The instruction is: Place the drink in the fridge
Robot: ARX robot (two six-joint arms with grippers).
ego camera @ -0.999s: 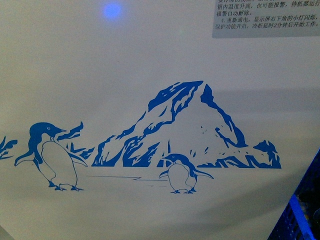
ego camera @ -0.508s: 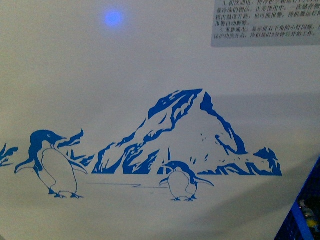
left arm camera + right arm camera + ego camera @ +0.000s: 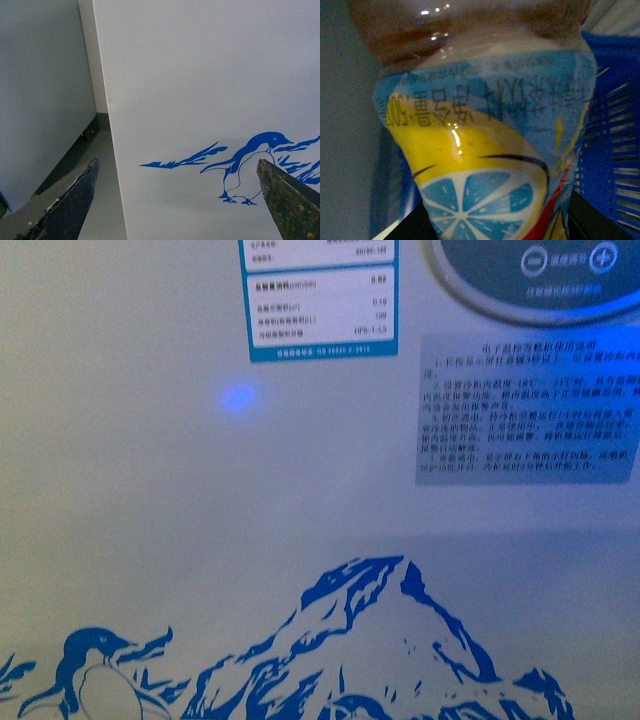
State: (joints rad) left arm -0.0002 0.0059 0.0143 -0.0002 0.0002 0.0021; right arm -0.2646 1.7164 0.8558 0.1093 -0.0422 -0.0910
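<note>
Fridge corner: in the left wrist view the fridge [image 3: 200, 75] ends in a straight vertical edge, with a narrow gap beside it before the grey cabinet [image 3: 40, 90].
Free room: the floor [image 3: 100, 165] shows in that gap; it is dull grey-green and bare where visible.
Left gripper [image 3: 176, 164]: its dark, scuffed fingers [image 3: 70, 200] are spread wide with nothing between them, pointing at the fridge's front wall near a penguin [image 3: 250, 170].
Right gripper [image 3: 505, 225]: clamped on the drink [image 3: 480, 140], with dark fingers on either side of the bottle's body.
Drink: it fills the right wrist view, with amber liquid in clear plastic and a glossy blue and yellow label showing a lemon slice and a red streak.
Beside the drink: a blue slotted crate [image 3: 615, 150] of plastic stands close on one side.
Fridge wall: in the front view the fridge [image 3: 150, 540] is smooth, flat and white, and it fills the frame.
Decal: a blue mountain [image 3: 380, 640] and a penguin [image 3: 95, 670] sit low on the wall.
Stickers: a blue-edged spec label [image 3: 320, 300] and a grey instruction sheet [image 3: 525, 410].
Controls: a dark oval control panel [image 3: 540, 270] is cut off by the frame edge.
Light: a blue spot of light [image 3: 238, 397] lies on the wall.
</note>
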